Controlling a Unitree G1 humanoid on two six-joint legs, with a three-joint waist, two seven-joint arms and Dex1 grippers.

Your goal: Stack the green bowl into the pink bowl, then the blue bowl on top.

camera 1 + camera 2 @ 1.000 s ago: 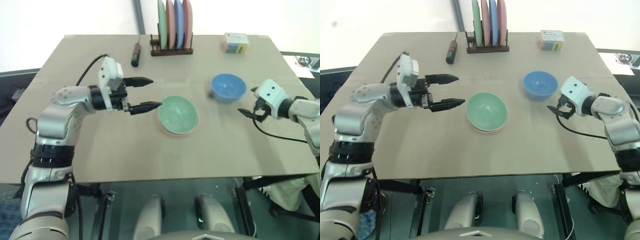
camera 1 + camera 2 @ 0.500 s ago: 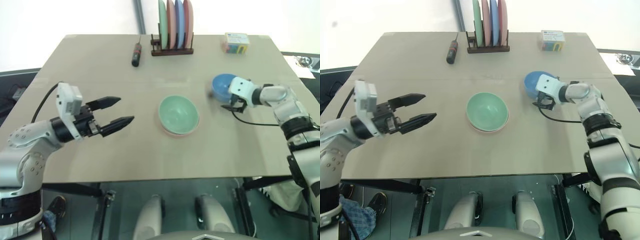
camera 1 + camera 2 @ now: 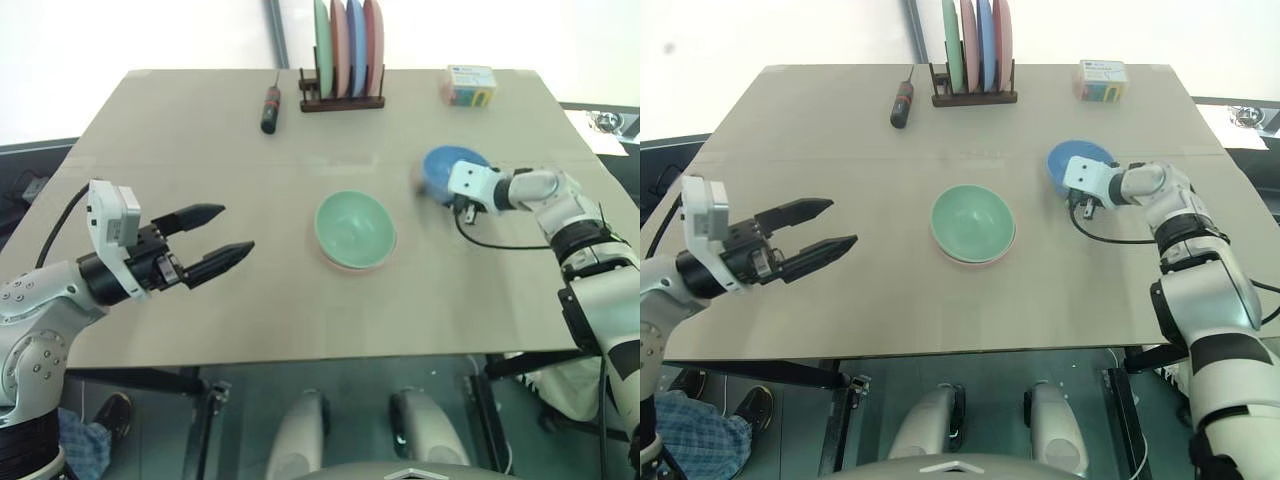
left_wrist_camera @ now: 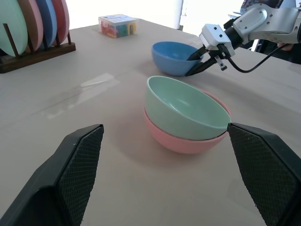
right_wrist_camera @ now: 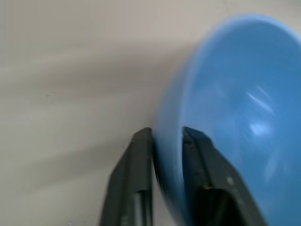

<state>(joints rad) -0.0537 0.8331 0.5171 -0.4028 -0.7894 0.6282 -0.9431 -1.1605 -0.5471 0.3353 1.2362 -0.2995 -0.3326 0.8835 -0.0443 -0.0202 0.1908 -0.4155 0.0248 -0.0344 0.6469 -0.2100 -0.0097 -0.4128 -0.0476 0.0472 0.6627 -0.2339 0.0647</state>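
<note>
Nearest, the left gripper (image 3: 222, 240) hangs wide open and empty. Mid-table, the green bowl (image 3: 353, 226) sits nested inside the pink bowl (image 4: 181, 141). Farther right, the right gripper (image 4: 203, 61) pinches the blue bowl (image 5: 233, 117) by its rim; lifting it level and centring it over the stack should seat it cleanly.

The tan table (image 3: 200, 130) is carrying the pink bowl (image 4: 181, 143), blue bowl (image 3: 445, 165), screwdriver (image 3: 270, 108), plate rack (image 3: 343, 101) and small box (image 3: 471, 85).

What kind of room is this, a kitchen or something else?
Probably a robot test lab, not a kitchen: a bare table holds only staged props, a rack of coloured plates, plastic bowls and a screwdriver.
</note>
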